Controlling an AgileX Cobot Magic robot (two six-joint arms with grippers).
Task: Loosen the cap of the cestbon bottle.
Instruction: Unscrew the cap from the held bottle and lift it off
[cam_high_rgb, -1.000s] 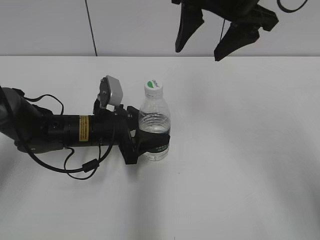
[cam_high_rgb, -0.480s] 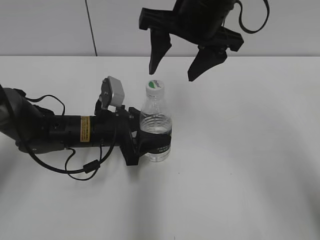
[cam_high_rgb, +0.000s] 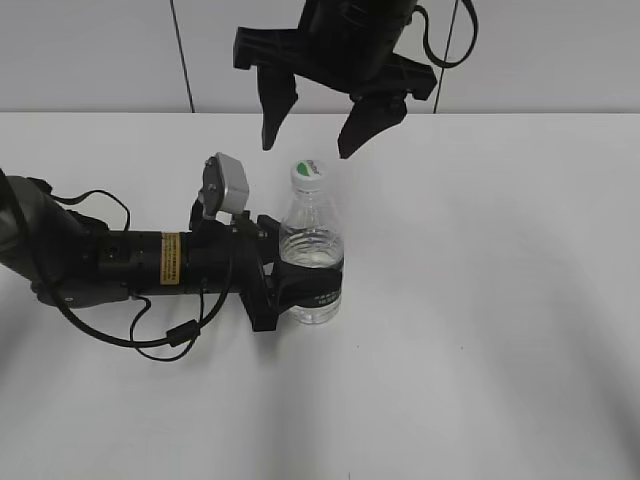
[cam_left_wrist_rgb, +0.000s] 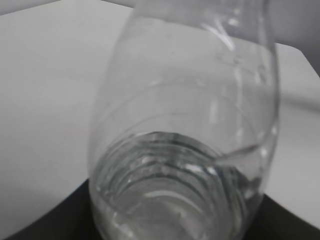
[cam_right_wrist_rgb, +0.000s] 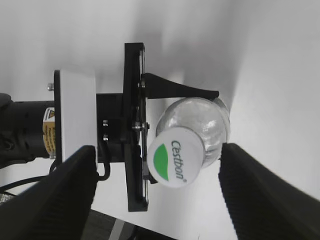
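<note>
The cestbon bottle (cam_high_rgb: 311, 255) stands upright on the white table, clear and ribbed with a dark label band low down. It fills the left wrist view (cam_left_wrist_rgb: 185, 150). Its white cap (cam_high_rgb: 308, 171) with a green mark shows from above in the right wrist view (cam_right_wrist_rgb: 174, 157). My left gripper (cam_high_rgb: 295, 285) lies level along the table and is shut on the bottle's lower body. My right gripper (cam_high_rgb: 306, 137) hangs open just above the cap, fingers pointing down on either side of it, not touching. In the right wrist view (cam_right_wrist_rgb: 160, 192) its fingers flank the cap.
The white table (cam_high_rgb: 480, 300) spreads to the right and front. The left arm with its cables (cam_high_rgb: 130, 265) lies across the table's left side. A grey wall (cam_high_rgb: 90, 55) stands behind the far edge.
My right gripper has come in from the upper right, moving left and down, and now hangs over the cap. The left gripper and bottle have stayed put.
</note>
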